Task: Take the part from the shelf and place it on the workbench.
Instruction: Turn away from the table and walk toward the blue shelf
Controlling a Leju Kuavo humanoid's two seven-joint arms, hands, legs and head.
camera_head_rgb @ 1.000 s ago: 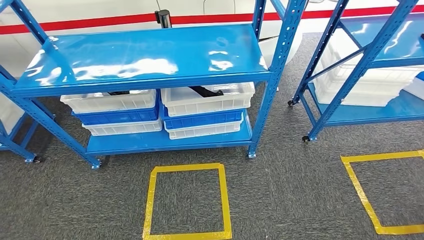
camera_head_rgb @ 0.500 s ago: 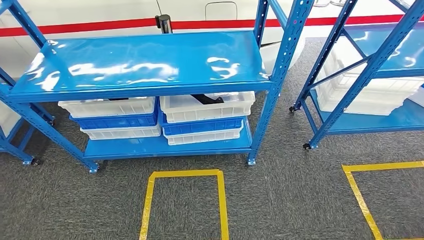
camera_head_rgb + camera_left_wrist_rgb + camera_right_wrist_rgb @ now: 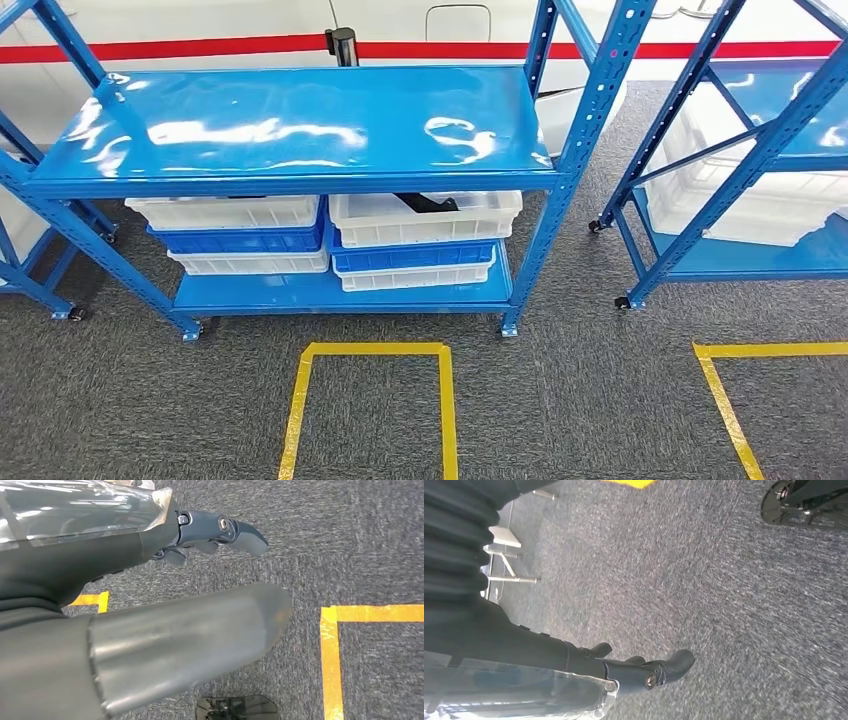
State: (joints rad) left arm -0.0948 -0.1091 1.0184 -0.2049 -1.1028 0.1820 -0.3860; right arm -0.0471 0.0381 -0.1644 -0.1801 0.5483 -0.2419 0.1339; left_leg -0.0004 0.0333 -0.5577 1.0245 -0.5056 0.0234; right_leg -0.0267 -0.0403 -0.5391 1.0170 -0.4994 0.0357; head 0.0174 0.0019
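Observation:
A black part [image 3: 425, 203] lies in the top white bin [image 3: 425, 218] on the lower level of the blue shelf [image 3: 300, 125], right-hand stack. The shelf's upper level is bare and glossy. My left hand [image 3: 215, 535] hangs over the grey carpet with its dark fingers apart and nothing in them. My right hand [image 3: 644, 670] also hangs above the carpet, fingers loosely spread and holding nothing.
A second stack of white and blue bins [image 3: 235, 235] sits left of the first. Another blue rack [image 3: 740, 170] with white bins stands to the right. Yellow tape squares [image 3: 370, 410] mark the carpet before the shelf. A black post [image 3: 343, 45] and a red barrier belt before a white surface lie behind.
The whole view has shifted: the shelf sits lower and slightly right in the picture and the tape square has slid toward the bottom edge. The camera moved; the things stayed put.

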